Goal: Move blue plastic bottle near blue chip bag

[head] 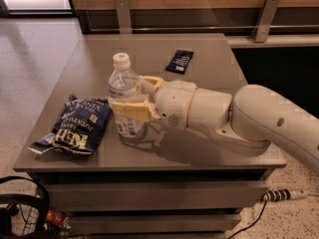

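The blue plastic bottle (123,91) is clear with a white cap and stands upright on the grey table (199,73), just right of the blue chip bag (77,126). The chip bag is dark navy foil with white lettering and lies flat near the table's front left corner. My gripper (130,96) reaches in from the right, and its cream fingers (132,109) are closed around the bottle's body. The bottle's base looks to be at the table surface, a small gap from the bag's right edge.
A small flat dark blue packet (179,61) lies on the table behind my arm. My white arm (249,118) spans the table's right half. A wooden wall with metal brackets (264,16) runs behind. Cables and a power strip (281,194) lie on the floor.
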Robot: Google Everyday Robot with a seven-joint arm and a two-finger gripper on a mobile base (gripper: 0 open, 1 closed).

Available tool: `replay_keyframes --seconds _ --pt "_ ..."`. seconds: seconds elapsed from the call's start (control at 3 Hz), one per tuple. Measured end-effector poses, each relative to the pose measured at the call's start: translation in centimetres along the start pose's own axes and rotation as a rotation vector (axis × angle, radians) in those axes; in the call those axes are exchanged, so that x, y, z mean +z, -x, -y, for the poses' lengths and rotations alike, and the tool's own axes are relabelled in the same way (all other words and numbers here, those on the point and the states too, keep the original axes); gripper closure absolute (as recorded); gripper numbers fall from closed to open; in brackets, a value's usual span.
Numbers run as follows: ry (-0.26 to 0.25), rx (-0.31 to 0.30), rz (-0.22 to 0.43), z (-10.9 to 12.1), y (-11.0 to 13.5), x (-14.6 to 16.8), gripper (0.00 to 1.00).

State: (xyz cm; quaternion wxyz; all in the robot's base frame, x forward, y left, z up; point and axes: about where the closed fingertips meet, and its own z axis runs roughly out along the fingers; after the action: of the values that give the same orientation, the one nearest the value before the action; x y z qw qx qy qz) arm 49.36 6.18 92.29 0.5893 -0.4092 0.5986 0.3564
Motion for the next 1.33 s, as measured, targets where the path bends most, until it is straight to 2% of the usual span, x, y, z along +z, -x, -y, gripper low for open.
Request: replay_keyframes --seconds 0.33,0.67,1.33 --pt "-0.001 0.0 -0.016 -0.44 -1.16 0.85 1.0" --pt "0.002 -0.001 -0.016 -0.58 -1.07 0.98 0.82" --pt "0.009 -0.005 -0.016 -0.89 -0.89 1.25 0.36"
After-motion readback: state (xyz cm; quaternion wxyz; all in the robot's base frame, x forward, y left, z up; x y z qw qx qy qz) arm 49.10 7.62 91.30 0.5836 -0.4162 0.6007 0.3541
